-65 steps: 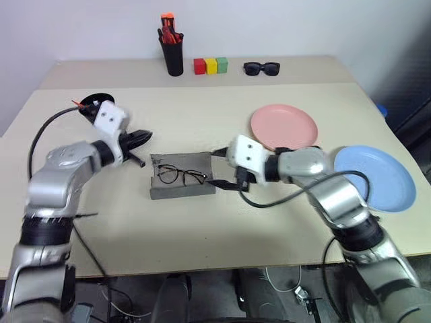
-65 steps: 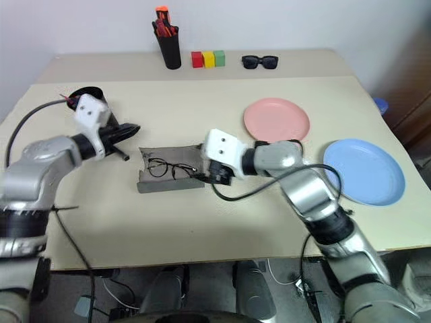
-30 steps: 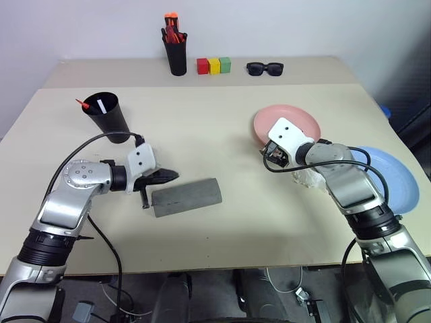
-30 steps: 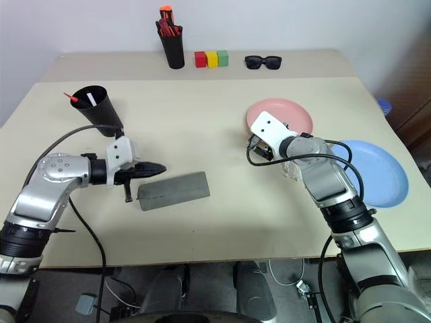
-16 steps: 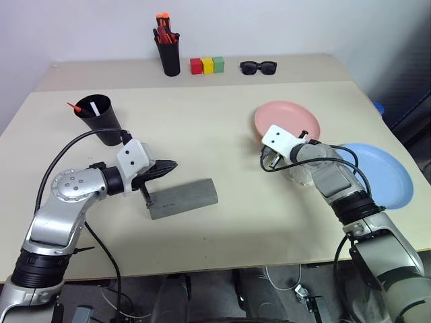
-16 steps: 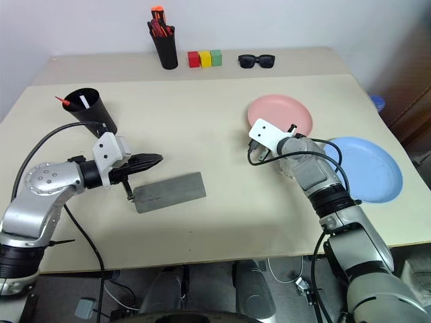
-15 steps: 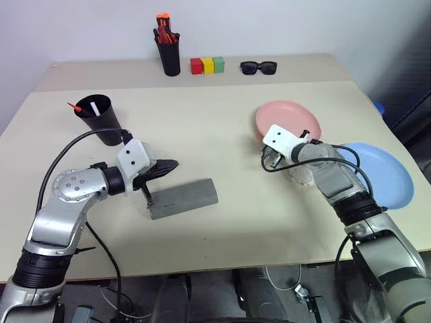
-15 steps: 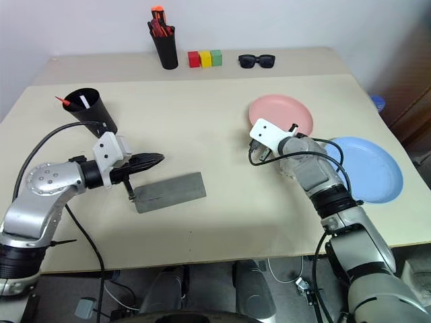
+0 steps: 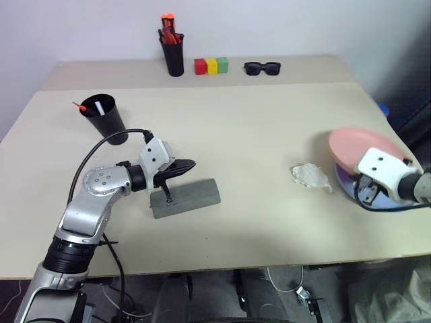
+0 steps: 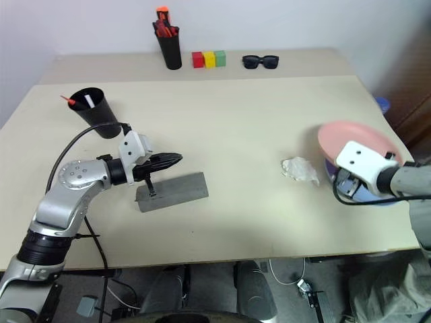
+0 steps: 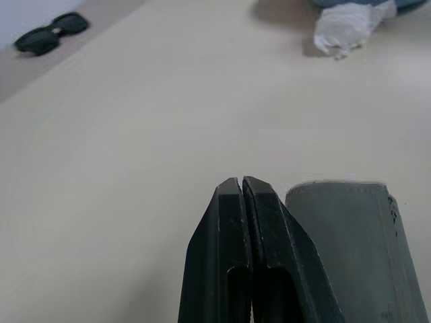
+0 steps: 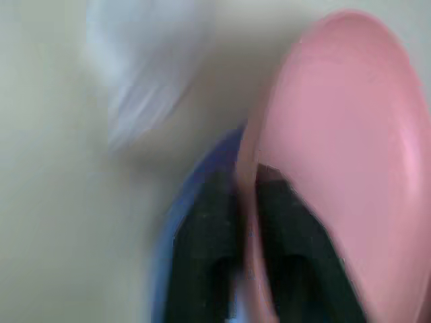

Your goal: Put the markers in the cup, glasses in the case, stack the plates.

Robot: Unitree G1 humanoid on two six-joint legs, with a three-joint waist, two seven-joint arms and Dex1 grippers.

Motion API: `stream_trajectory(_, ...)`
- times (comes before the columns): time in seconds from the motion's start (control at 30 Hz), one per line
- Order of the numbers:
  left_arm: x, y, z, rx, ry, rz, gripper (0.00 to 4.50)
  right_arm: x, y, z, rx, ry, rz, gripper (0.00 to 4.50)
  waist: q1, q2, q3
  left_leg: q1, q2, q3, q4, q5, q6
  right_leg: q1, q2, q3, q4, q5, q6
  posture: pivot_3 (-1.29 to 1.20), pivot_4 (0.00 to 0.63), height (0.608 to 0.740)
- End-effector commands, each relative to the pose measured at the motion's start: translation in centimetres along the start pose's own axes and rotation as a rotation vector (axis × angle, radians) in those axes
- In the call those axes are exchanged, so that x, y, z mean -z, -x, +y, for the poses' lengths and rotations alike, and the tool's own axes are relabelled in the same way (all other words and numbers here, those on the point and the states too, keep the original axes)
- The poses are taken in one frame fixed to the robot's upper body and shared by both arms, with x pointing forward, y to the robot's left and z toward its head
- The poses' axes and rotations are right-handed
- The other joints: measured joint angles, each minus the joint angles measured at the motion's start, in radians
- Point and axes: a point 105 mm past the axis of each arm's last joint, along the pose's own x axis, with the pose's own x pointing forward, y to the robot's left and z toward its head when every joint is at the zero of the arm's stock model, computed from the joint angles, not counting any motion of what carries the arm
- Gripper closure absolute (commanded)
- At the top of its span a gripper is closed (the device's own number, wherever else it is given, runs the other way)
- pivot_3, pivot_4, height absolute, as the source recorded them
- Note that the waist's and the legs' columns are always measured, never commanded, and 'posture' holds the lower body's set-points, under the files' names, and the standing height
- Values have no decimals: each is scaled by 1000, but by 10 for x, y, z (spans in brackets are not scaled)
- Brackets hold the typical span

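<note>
Beige table (image 9: 256, 155) (case (image 9: 186, 198), cup (image 9: 102, 118), tissue (image 9: 310, 175)).

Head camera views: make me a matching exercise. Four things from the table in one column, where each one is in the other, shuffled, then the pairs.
Things:
1. pink plate
2. markers
3. grey case
4. sunglasses

Places:
A. standing in the black cup
B. back of the table, beside the coloured blocks
C. tilted over the blue plate, its rim between the right gripper's fingers
D. closed, just below the left gripper

Pairs: 1-C, 2-A, 3-D, 4-B

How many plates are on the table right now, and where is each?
2. The pink plate sits tilted at the table's right edge, its rim between the right hand's fingers. The blue plate lies under it, mostly covered.
</note>
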Motion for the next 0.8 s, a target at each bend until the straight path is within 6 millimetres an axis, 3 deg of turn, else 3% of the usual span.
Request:
stream_trajectory(0.03, -10, -2, 2, 3, -45, -32, 4500, -31, 11, -8, 64, 35, -122, 1977, -12, 0, 0, 1, 0, 1, 0, 0, 0, 0, 0, 1, 0, -1, -2, 0, 150, 740)
stream_trajectory(0.07, -11, -2, 2, 2, -45, -33, 4500, -41, 9, -6, 61, 19, -173, 1535, -15, 0, 0, 3, 0, 1, 0, 0, 0, 2, 0, 1, 0, -1, -2, 0, 150, 740)
stream_trajectory(0.23, -10, 2, 1, -12, -46, -26, 4500, -69, -3, 17, -45, -56, -317, 1535, -11, -1, 0, 11, 1, 0, -2, 0, 0, 11, 1, 1, 0, -3, -2, 0, 150, 740)
stream_trajectory(0.37, -10, 7, -1, -29, -42, -21, 4500, -73, -35, 34, -70, -50, -305, 1535, -9, -1, 0, 11, 0, 0, -2, -1, 1, 12, 0, 1, -3, -3, -1, 0, 150, 740)
stream_trajectory(0.47, -10, 10, -1, -50, -40, -16, 4500, -63, -60, 34, -18, -59, -239, 1535, -7, -1, 0, 11, 0, 1, -1, -1, 1, 12, 0, 1, -3, -3, -2, 0, 150, 740)
stream_trajectory(0.57, -10, 14, -2, -64, -35, -10, 4500, -55, -66, 28, 12, -53, -189, 2432, -5, -1, 0, 11, 0, 1, -1, -1, 1, 12, 0, 1, -3, -3, -2, 0, 150, 740)
stream_trajectory(0.7, -8, 17, -4, -68, -25, -3, 4500, -66, -51, 13, 53, -36, -230, 4427, -1, -1, 0, 11, 0, 0, -2, -1, 1, 12, 0, 1, -3, -3, -2, 0, 150, 740)
stream_trajectory(0.8, -6, 17, -5, -64, -19, 0, 4500, -64, -27, -15, 143, 0, -185, 4473, 4, 0, 1, 11, 0, 1, -1, -1, 1, 12, -1, 1, -3, -3, -2, 0, 150, 740)
